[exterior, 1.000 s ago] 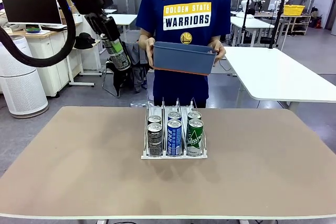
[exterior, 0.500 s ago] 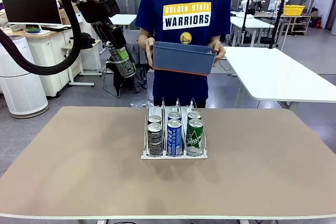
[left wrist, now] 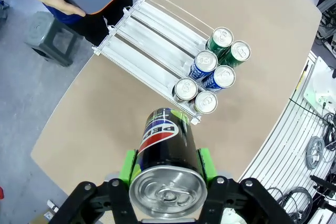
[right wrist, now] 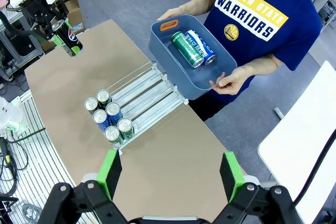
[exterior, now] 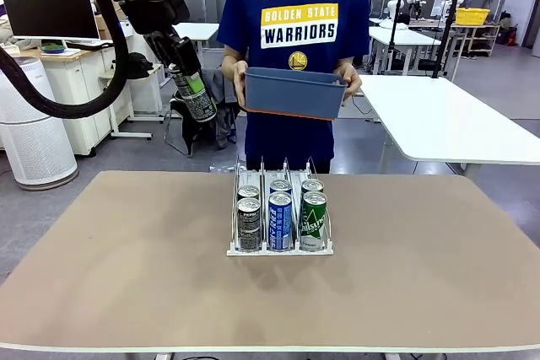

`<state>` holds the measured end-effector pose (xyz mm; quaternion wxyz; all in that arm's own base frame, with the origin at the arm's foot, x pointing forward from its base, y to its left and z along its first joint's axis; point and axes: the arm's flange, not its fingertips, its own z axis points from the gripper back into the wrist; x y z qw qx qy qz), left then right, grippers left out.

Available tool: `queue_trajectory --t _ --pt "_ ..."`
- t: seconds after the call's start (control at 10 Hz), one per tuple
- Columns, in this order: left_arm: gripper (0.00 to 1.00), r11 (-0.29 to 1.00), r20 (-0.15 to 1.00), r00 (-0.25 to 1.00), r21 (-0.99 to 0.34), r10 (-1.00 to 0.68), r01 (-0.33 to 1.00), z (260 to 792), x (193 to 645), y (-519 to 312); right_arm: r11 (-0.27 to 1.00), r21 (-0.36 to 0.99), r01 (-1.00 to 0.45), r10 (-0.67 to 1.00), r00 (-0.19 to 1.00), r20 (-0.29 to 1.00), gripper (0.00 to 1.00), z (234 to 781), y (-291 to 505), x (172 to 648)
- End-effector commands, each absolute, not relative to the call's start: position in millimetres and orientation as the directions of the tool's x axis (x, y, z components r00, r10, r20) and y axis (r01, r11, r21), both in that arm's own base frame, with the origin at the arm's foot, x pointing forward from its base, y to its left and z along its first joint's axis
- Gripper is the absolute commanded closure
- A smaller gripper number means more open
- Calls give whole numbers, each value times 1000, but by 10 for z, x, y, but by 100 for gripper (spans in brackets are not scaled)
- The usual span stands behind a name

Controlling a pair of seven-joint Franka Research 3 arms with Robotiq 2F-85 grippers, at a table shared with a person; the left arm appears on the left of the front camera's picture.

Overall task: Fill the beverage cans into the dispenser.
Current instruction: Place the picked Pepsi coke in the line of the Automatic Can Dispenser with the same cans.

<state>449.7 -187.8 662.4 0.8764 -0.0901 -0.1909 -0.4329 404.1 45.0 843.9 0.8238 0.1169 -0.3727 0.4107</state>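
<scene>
Shows left gripper (exterior: 184,73) clamped on a dark can (exterior: 198,103) at upper left, long axis tilted, base aimed down-right toward the dispenser (exterior: 278,251) at centre, rear lane halves bare behind six cans (exterior: 280,218); right gripper (right wrist: 170,174) spread, empty.

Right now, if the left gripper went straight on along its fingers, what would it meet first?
Its held can leads; the left gripper would probably reach the loaded dispenser. Depth unclear.
</scene>
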Motion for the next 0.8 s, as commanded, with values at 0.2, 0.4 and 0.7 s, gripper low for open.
queue_trajectory --t 0.2,0.4,0.7 --pt "42 788 346 739 1 -578 615 6523 4262 -2030 631 -108 -768 590 385 710 0 8442 459 4038" --pt "42 863 305 819 24 -486 504 6372 3870 -2260 631 -108 -768 590 385 710 0 8442 459 4038" --pt "42 907 364 849 -25 -384 421 6096 3418 -2599 631 -108 -768 590 385 710 0 8442 459 4038"
